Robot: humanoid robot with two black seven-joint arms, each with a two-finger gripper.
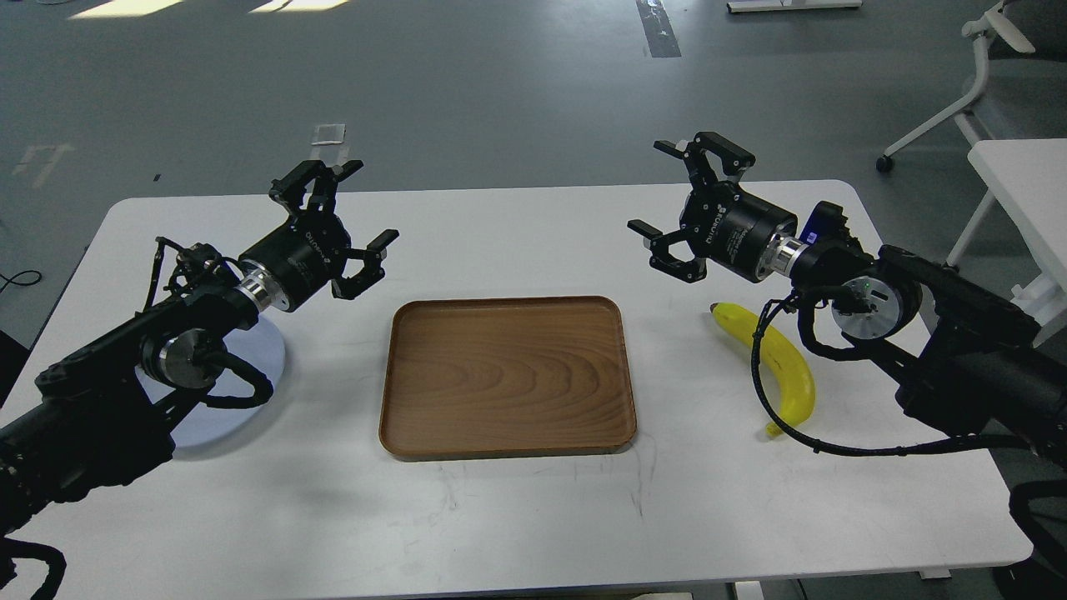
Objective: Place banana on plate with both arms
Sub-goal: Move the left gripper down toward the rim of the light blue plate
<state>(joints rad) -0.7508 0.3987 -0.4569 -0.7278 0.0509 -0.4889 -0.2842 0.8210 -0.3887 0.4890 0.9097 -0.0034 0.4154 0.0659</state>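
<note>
A yellow banana [779, 362] lies on the white table, right of the wooden tray, partly crossed by a black cable of my right arm. The pale blue-grey plate [250, 379] sits at the left, mostly hidden under my left arm. My left gripper [354, 204] hovers open above the table, up and to the right of the plate, holding nothing. Above and left of the banana's dark tip, my right gripper [663, 187] hangs open and empty, clear of the fruit.
A brown wooden tray [507, 375] lies bare in the middle of the white table [533, 517]. A second white table [1021, 179] and an office chair [992, 75] stand off to the far right on the grey floor.
</note>
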